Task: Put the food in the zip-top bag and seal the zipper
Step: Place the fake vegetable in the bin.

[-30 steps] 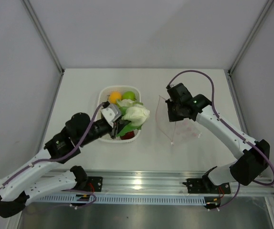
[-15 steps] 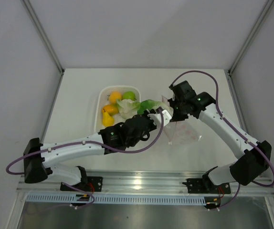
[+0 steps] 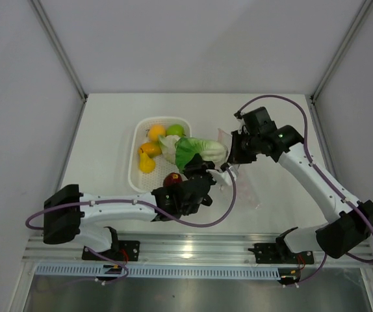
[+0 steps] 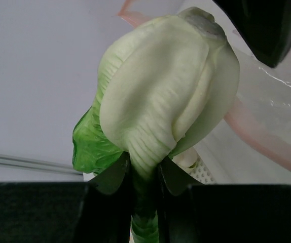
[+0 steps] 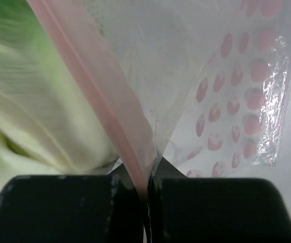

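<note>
Lettuce in L gripper, bag faint overhead

Lettuce: moulded plastic, ribbed leaf relief, soft satin sheen. Bag: thin clear film, glossy, creased, printed pink dots. Zipper: translucent pink plastic strip, smooth. Left gripper, right gripper: matt black plastic, finely speckled. Basket: white perforated plastic. Counter: matt white, smooth. Rail: brushed bare metal.
</note>
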You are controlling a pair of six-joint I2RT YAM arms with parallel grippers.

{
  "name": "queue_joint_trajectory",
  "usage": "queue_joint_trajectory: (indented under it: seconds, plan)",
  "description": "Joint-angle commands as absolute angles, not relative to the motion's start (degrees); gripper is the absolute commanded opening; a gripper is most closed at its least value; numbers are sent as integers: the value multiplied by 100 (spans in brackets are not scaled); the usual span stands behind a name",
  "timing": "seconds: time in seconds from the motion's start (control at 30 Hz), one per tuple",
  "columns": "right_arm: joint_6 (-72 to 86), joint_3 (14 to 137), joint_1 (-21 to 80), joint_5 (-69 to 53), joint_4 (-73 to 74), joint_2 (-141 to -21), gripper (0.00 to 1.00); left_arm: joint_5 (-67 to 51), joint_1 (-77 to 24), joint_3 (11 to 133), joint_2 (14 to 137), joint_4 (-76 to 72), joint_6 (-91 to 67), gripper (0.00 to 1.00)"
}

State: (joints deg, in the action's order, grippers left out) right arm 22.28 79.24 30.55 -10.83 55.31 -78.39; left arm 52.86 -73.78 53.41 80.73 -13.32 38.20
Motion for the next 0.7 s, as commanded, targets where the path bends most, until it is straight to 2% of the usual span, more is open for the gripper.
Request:
queue_joint_trajectory:
  seconds: [0.0,0.1,0.37,0.53,0.67]
  plan:
    - [2426,8244,2883,-1599,5318,-7611,0,5730,-7532,5230,8191,-2222,4350,1]
    - [2443,8253,2891,-1819,5282,-7655,0,5757,-7602,5186,8393,-2592,4666,1]
    - [1979,8385,2935,-723,5528,-7646,0,5512,-7954,4878,8290,-2883,5362,1]
    - [1697,8376,2971,-844,5511,-7734,0,4870,-8340,4045,7796,-3409,5826,0]
    - [1635,8516,3049,-931,5607,-7857,0,4816,-8411,4025,7962,-3551,6336,1]
